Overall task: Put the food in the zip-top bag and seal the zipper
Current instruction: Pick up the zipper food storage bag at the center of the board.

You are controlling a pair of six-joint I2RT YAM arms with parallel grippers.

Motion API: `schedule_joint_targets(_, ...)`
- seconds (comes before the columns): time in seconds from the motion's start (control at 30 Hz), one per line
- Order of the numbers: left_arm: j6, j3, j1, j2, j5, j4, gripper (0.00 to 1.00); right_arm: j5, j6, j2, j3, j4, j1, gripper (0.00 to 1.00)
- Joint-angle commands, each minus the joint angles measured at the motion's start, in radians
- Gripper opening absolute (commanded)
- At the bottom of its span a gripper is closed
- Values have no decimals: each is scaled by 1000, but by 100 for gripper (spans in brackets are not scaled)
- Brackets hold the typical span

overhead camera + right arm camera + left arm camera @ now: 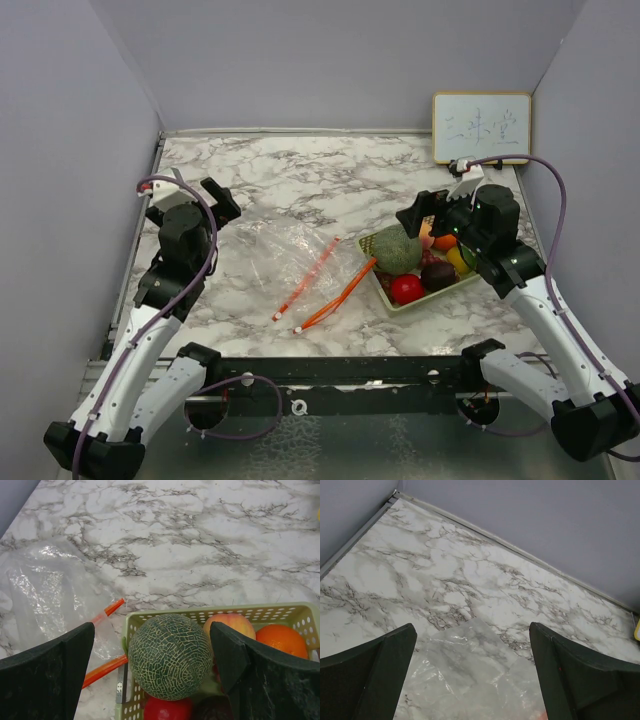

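A clear zip-top bag with orange zipper strips lies on the marble, its mouth facing the pale green mesh basket. The basket holds the netted melon, red apple, dark purple fruit, orange and yellow-peach fruit. In the right wrist view the melon sits between the fingers, with the peach fruit, orange and apple around it. My right gripper is open above the basket. My left gripper is open, empty, above the bag's far corner. The grapes are partly visible.
A small whiteboard leans on the back wall at the right. Grey walls enclose the table on three sides. The basket's near rim touches the zipper strip. Bare marble lies behind the bag.
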Motion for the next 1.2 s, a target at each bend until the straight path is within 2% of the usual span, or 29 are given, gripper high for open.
schedule_joint_targets(0.0, -7, -8, -2, -33, -6, 45, 99, -14, -11, -1, 37, 1, 1, 100)
schedule_joint_targets(0.4, 37, -32, -3, -20, 23, 73, 99, -9, -9, -6, 28, 2, 1, 100)
schedule_joint_targets(0.47, 88, -49, -3, -24, 43, 106, 99, -10, -14, -12, 19, 7, 1, 100)
schedule_joint_targets(0.57, 303, -121, -2, -46, 183, 223, 99, -8, -13, -22, 4, 18, 1, 100)
schedule_joint_targets(0.7, 428, -204, -3, -114, 345, 304, 99, -23, -20, -20, -5, 17, 1, 100)
schedule_joint_targets(0.83, 396, -235, -2, -145, 459, 338, 99, -72, -52, -21, 2, 4, 0, 100)
schedule_joint_targets(1.0, 379, -196, -3, -84, 645, 281, 99, -192, -19, -26, -31, 54, 10, 100)
schedule_joint_targets(1.17, 356, -233, -2, -112, 706, 323, 99, -116, 12, -7, -56, 92, 160, 100)
